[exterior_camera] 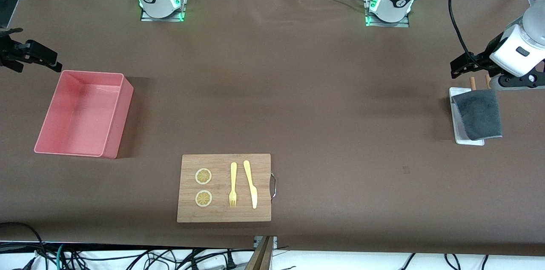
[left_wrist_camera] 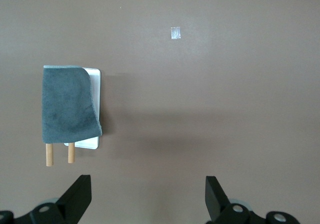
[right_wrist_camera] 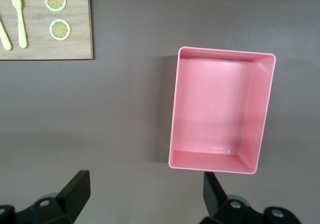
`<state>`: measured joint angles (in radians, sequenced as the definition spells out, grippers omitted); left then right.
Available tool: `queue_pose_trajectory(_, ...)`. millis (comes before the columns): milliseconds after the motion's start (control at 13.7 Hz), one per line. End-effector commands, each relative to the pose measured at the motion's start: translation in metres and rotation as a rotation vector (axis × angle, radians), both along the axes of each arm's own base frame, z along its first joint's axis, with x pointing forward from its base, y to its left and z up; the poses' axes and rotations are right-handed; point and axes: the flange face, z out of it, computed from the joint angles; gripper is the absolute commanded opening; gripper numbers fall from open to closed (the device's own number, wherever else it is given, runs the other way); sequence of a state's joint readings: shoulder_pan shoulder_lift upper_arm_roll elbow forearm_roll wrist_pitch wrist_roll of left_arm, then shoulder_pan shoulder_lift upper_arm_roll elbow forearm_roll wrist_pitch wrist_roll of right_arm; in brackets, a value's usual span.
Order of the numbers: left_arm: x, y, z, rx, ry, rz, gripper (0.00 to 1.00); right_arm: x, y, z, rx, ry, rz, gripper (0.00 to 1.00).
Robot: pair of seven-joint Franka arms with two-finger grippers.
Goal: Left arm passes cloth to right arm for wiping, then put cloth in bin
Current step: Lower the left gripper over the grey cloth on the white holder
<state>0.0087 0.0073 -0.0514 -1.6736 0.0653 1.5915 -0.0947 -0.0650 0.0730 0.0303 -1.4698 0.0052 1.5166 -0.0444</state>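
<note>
The dark grey cloth (exterior_camera: 479, 113) lies draped over a small flat white tray (exterior_camera: 468, 140) at the left arm's end of the table. It also shows in the left wrist view (left_wrist_camera: 67, 104). My left gripper (exterior_camera: 459, 67) hovers over the table beside the tray, open and empty (left_wrist_camera: 148, 199). The pink bin (exterior_camera: 117, 121) stands empty at the right arm's end, and also shows in the right wrist view (right_wrist_camera: 262, 109). My right gripper (exterior_camera: 32, 50) hovers by the bin's edge nearest the robots' bases, open and empty (right_wrist_camera: 146, 196).
A wooden cutting board (exterior_camera: 224, 214) with two lemon slices, a yellow fork and a yellow knife lies near the front camera, mid-table. Two short wooden sticks (exterior_camera: 472, 83) poke out from under the cloth. A small bit of tape (left_wrist_camera: 175, 33) lies on the brown table.
</note>
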Motion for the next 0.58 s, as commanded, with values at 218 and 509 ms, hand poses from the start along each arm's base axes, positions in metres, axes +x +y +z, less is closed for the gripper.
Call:
queue_pose_trajectory(218, -0.0108, -0.0189, 0.0222, -0.038, 0.007, 0.042, 1.0, 0.0023, 0.0021, 0.0047, 0.017, -0.002, 0.009, 1.0)
queue_pose_trajectory(509, -0.0101, -0.0135, 0.0227, -0.036, 0.007, 0.037, 1.0, 0.0024, 0.0004, 0.0048, 0.017, -0.004, 0.005, 1.0)
